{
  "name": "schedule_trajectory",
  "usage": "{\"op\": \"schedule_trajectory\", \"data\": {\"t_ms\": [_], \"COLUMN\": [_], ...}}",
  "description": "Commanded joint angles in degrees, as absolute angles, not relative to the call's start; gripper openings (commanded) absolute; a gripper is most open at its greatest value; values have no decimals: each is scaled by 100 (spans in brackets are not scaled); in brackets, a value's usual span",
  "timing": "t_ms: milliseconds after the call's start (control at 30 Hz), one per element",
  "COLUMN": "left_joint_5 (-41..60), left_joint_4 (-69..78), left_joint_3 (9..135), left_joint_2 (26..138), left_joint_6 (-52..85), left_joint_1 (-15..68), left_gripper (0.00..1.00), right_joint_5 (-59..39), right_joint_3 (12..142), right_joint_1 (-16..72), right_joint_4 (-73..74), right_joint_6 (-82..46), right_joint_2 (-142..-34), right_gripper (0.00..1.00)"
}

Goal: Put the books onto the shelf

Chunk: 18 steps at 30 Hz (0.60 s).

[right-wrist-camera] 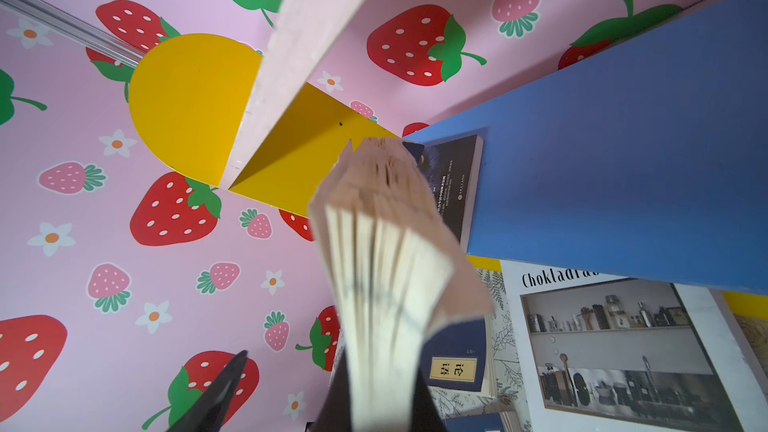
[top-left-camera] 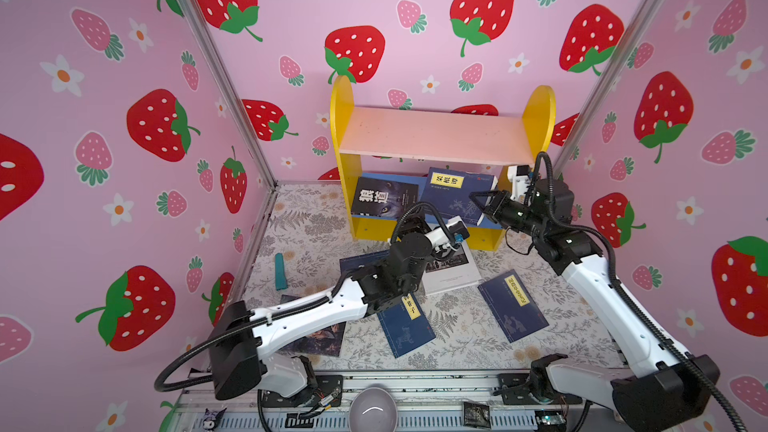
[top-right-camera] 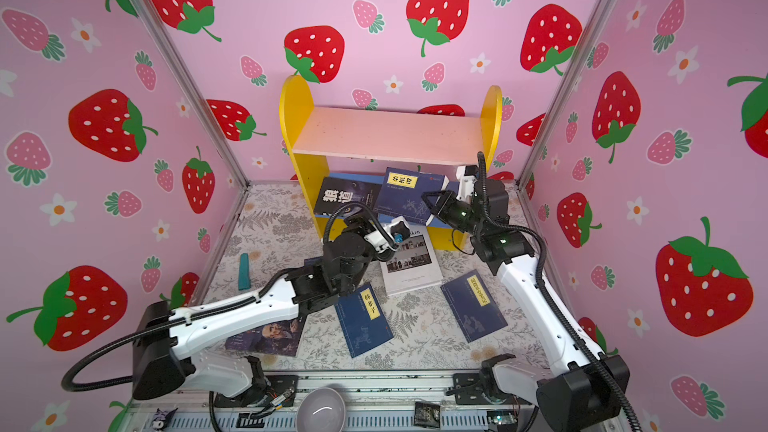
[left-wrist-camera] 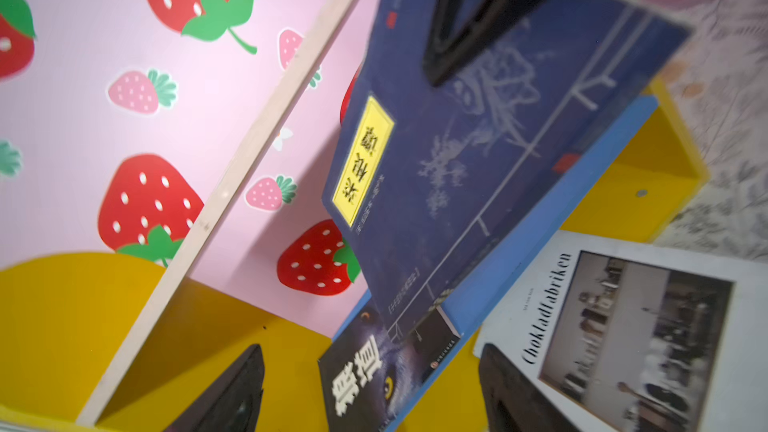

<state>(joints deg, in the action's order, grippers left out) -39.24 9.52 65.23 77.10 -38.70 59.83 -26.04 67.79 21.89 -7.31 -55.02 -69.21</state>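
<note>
The shelf (top-left-camera: 436,135) stands at the back, with a black wolf-eye book (top-left-camera: 382,199) leaning on its blue lower board (left-wrist-camera: 519,259). My right gripper (top-left-camera: 480,200) is shut on the right edge of a navy book (top-left-camera: 451,193) and holds it tilted on that board. Its fanned pages (right-wrist-camera: 382,251) fill the right wrist view. My left gripper (left-wrist-camera: 370,367) is open and holds nothing, just in front of the wolf book (left-wrist-camera: 374,371). On the floor lie the white Chokladfabriken book (top-right-camera: 411,263), three navy books (top-left-camera: 405,320) (top-left-camera: 513,305) and a portrait book (top-right-camera: 270,336).
A teal bar (top-left-camera: 280,271) lies on the floor mat at the left. A grey bowl (top-left-camera: 372,409) and a black packet (top-left-camera: 476,413) sit on the front rail. Pink strawberry walls close in on three sides. My left arm lies across several of the floor books.
</note>
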Motion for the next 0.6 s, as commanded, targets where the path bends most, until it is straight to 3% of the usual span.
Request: {"op": "schedule_trajectory", "data": {"t_ms": [0,133,333,567], "left_joint_5": [-3225,-1927,1704,3323], "left_joint_4": [-585,-1571,-1224,1154], "left_joint_3": [6790,6953,6713,6627], "left_joint_2": [6951,6018,5501,6380], "left_joint_6": [-1284,571,3384,5860], "left_joint_1": [5848,5033,2709,2416], "left_gripper": [89,100,99,96], "right_joint_5": [-3098,-3844,-4318,-4157], "right_joint_3": [6814,6948,6883,6614], "right_joint_1": [2162,2162,2169,2195], "right_joint_4": [-138,38,847,2627], "right_joint_6": [-5147,-4829,-5151,-6277], "right_joint_2": [-6936,-6848,-6414,-6475], "right_gripper": [0,0,0,0]}}
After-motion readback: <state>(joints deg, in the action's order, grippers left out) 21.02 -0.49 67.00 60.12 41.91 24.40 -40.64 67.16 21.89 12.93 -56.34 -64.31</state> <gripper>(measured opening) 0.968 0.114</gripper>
